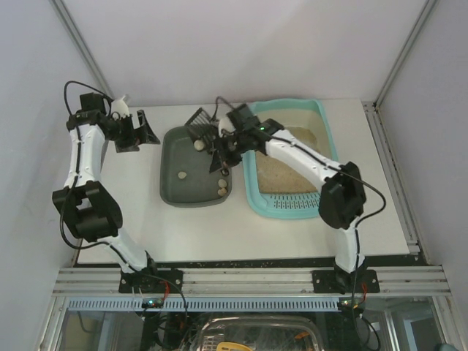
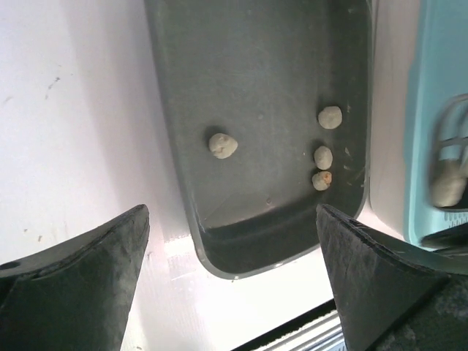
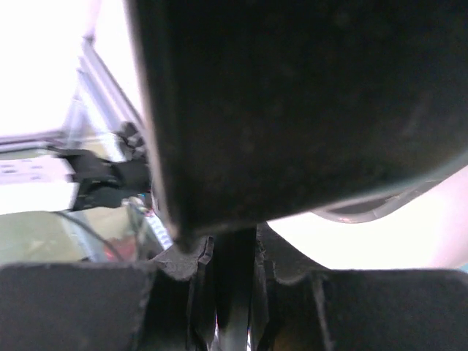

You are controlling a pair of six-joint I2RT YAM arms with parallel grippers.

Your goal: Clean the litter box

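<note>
Two trays sit side by side on the white counter (image 1: 131,219): a dark grey tray (image 1: 194,190) on the left and the light-turquoise litter box (image 1: 292,208) on the right, parted by a thin strip of bare counter. The litter box lies lengthwise, with its slotted end nearest the arm bases and beige litter (image 1: 281,175) spread over the rest of its floor.

The right arm (image 1: 300,153) extends from the near right corner diagonally over the litter box. The right jaws are past the box's left rim, above the right edge of the grey tray. In the right wrist view they are drawn narrow around a thin dark handle, and a broad dark shape fills the frame above it. From overhead a dark slotted scoop (image 1: 199,115) shows at the far end of the grey tray, just beyond those jaws.

The left arm (image 1: 80,157) stands at the far left of the counter. The left jaws are spread wide and hold nothing. They point toward the grey tray, which lies between them and the litter box, so the box is well apart from them. The left wrist view looks down on the grey tray's near end, where four pale clumps (image 2: 223,145) rest on its floor, with the turquoise rim at the right edge.
</note>
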